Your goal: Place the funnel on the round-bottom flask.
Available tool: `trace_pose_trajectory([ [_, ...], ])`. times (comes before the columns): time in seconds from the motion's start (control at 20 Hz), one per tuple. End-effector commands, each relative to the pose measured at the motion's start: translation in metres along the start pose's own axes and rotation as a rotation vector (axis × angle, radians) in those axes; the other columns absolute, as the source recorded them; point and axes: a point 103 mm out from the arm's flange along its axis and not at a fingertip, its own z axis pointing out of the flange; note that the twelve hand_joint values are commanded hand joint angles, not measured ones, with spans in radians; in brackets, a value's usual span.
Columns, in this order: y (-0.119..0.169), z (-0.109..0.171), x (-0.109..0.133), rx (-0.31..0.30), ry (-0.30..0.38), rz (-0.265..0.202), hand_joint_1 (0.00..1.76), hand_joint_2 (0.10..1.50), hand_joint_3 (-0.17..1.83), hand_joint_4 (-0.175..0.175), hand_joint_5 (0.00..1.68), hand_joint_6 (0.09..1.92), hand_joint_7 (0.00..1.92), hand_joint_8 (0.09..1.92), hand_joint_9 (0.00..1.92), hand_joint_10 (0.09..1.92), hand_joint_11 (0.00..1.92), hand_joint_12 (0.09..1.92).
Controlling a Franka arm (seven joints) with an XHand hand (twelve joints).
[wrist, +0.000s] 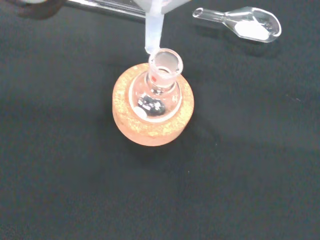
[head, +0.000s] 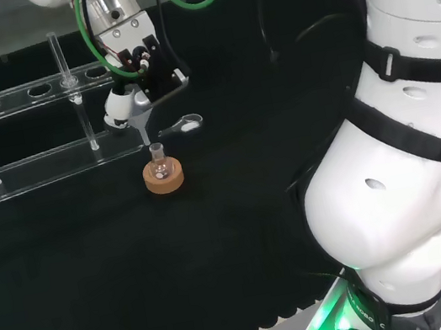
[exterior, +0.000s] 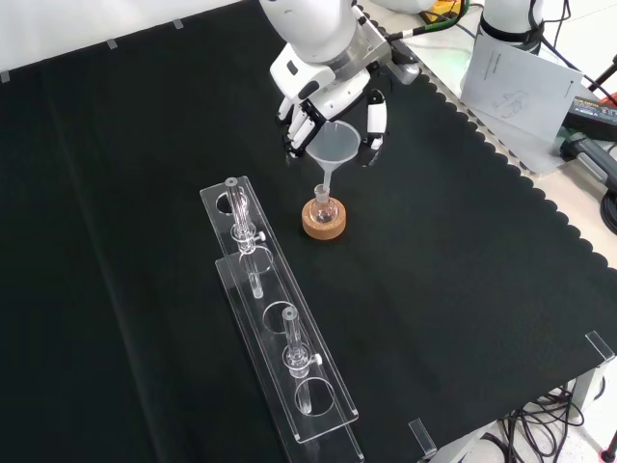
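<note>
We see the black and white hand (exterior: pixel 333 92) pinching the translucent plastic funnel (exterior: pixel 333 145) between curled fingers, its stem just above the small clear round-bottom flask (exterior: pixel 323 206) on the cork ring (exterior: pixel 324 223).

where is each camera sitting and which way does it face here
Head view: behind and above the arm's base, looking over its white links at the hand holding the funnel above the flask.
Front view: before the arm, looking down on the cloth; the hand enters from the top.
Wrist view: at the wrist, looking down on the flask in its cork ring; the funnel's stem shows.
Shared: all three show funnel and flask.
</note>
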Motion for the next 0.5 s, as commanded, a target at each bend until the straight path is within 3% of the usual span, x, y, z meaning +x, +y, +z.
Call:
trace_pose_trajectory([
  [0.05,0.0019,-0.0001,-0.0030,-0.005,0.005,-0.018,0.76,0.79,0.56,-0.083,0.45,0.34,0.52,0.84,0.98,0.76,0.50,1.30],
  [0.5,0.0069,0.0039,-0.0070,0.016,0.007,-0.020,0.76,0.79,0.56,-0.083,0.45,0.33,0.52,0.84,0.98,0.76,0.50,1.30],
])
